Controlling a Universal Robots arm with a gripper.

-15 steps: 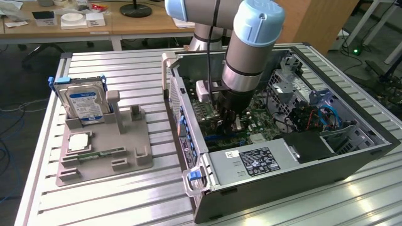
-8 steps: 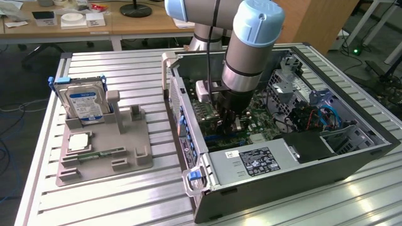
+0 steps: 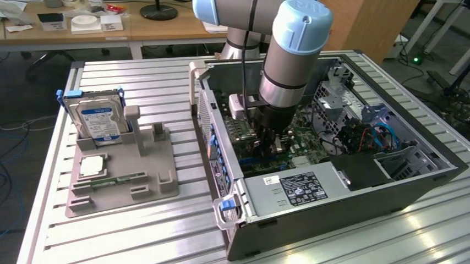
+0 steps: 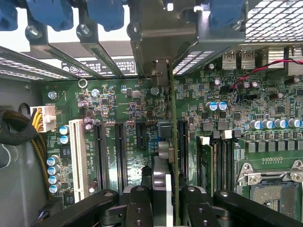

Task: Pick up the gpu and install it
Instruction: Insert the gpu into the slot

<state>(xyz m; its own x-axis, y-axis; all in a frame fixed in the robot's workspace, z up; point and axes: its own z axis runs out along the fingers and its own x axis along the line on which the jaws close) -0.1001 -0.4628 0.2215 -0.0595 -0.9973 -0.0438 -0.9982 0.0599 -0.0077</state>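
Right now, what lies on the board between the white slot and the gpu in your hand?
In the wrist view, three black slots on the green motherboard lie between the white slot and the gpu, held edge-on in the hand.

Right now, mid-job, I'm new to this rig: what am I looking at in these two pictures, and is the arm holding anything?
The exterior view is from a camera off the arm, looking down on a ribbed metal table. The grey and light-blue machine is the robot arm, reaching into an open computer case. To the exterior view's left, a grey holder tray carries a hard drive standing upright and a memory stick lying flat.

The wrist view is from a camera on the arm's wrist, looking along the gripper onto the green motherboard. The dark fingers are closed on the gpu, seen edge-on as a thin card standing over the board between the long slots.
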